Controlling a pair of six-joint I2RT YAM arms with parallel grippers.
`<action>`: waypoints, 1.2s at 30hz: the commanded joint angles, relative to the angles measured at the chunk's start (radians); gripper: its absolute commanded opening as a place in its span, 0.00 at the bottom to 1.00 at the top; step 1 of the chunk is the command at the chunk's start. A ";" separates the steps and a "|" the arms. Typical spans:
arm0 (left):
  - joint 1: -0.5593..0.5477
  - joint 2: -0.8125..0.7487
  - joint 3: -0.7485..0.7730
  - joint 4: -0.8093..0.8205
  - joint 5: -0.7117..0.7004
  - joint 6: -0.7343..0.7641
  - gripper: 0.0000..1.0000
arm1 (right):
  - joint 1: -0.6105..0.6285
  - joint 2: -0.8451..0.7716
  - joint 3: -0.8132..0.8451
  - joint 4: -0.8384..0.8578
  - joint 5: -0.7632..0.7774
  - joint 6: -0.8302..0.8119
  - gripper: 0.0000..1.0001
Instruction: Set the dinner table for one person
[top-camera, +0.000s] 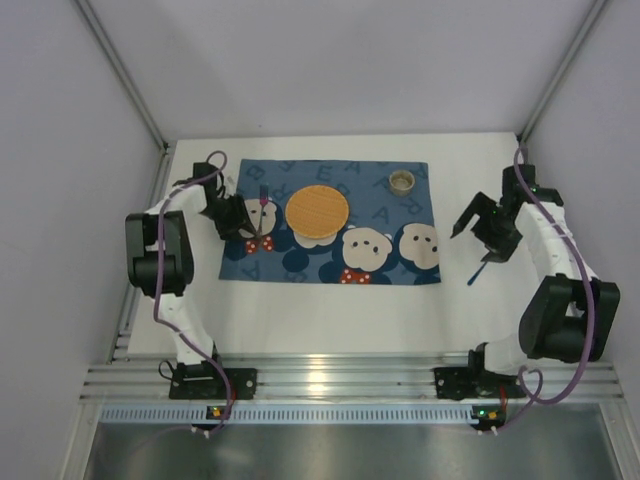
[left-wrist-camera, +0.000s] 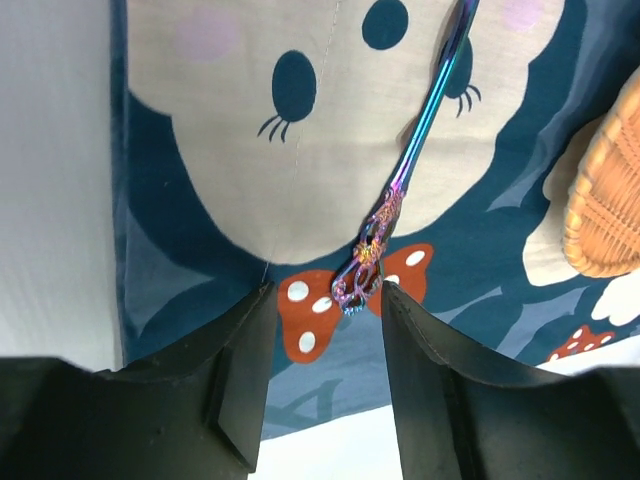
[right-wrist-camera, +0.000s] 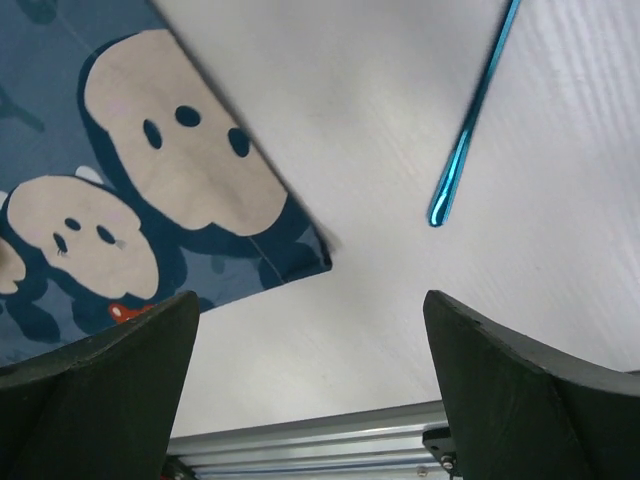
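Observation:
The white dinner table (top-camera: 330, 310) carries a blue bear-patterned placemat (top-camera: 330, 222). On the mat are a round wicker plate (top-camera: 317, 211), a small cup (top-camera: 401, 181) and an iridescent purple-blue utensil (top-camera: 261, 210). My left gripper (top-camera: 248, 228) is open and low over the mat. In the left wrist view the utensil (left-wrist-camera: 420, 140) lies flat, its ornate handle end between the fingertips of my open left gripper (left-wrist-camera: 325, 292). A blue utensil (top-camera: 478, 270) lies on the bare table right of the mat. My right gripper (top-camera: 475, 240) is wide open and empty above the table (right-wrist-camera: 400, 330), with the blue utensil (right-wrist-camera: 470, 125) ahead of it.
The wicker plate's edge (left-wrist-camera: 610, 200) is right of the iridescent utensil. The mat's near right corner (right-wrist-camera: 300, 250) is left of my right gripper (right-wrist-camera: 310, 300). A metal rail (top-camera: 330, 378) runs along the near table edge. Frame posts and walls enclose the back and sides.

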 joint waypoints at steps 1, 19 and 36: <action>0.009 -0.098 0.028 -0.039 -0.022 -0.030 0.51 | -0.056 -0.042 0.004 -0.012 0.101 -0.054 0.95; -0.101 -0.397 -0.237 0.062 0.076 -0.143 0.49 | -0.259 0.275 0.102 0.099 0.132 -0.112 0.68; -0.153 -0.313 -0.167 0.051 0.059 -0.169 0.46 | -0.210 0.579 0.309 0.116 0.198 -0.072 0.37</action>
